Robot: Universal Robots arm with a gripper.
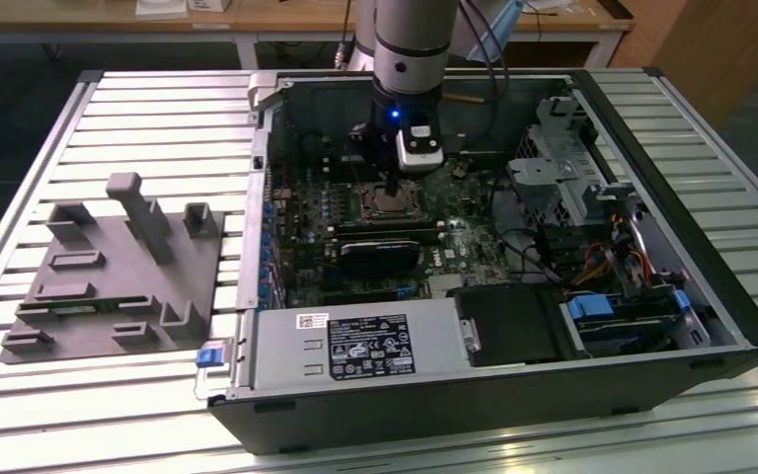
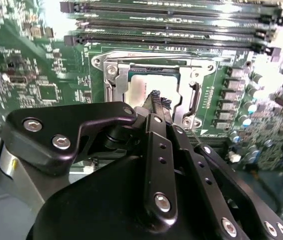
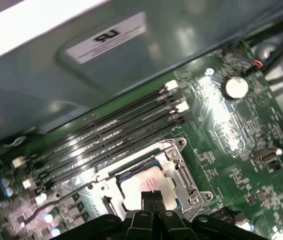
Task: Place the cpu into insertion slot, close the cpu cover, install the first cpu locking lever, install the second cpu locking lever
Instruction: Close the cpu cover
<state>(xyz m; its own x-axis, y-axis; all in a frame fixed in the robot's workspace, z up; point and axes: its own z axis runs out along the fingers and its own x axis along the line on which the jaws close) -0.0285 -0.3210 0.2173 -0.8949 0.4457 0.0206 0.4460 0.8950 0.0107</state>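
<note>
Step in hand: the cpu [image 3: 144, 186] already sat in the socket [image 1: 386, 204] on the green board [image 3: 231, 150], so placing looked done. The work seemed to be at the cover or the levers.
Cover: the silvery cover [image 3: 184, 175] seemed to lie around the cpu, whose top showed through its window. Whether it was fully flat could not be told.
Lever: one thin wire lever [image 3: 61, 196] stood out to the side, apparently not latched.
Jaws: pressed together with nothing between them, tips poised over the near edge of the cpu [image 2: 139, 82]. Contact could not be told.
What it called for: by my judgement, a light, straight press on metal frame or wire, not on the cpu.
Arm: the arm [image 1: 406, 39] reached straight down into the open computer case [image 1: 485, 405] on the desk [image 1: 155, 99].
</note>
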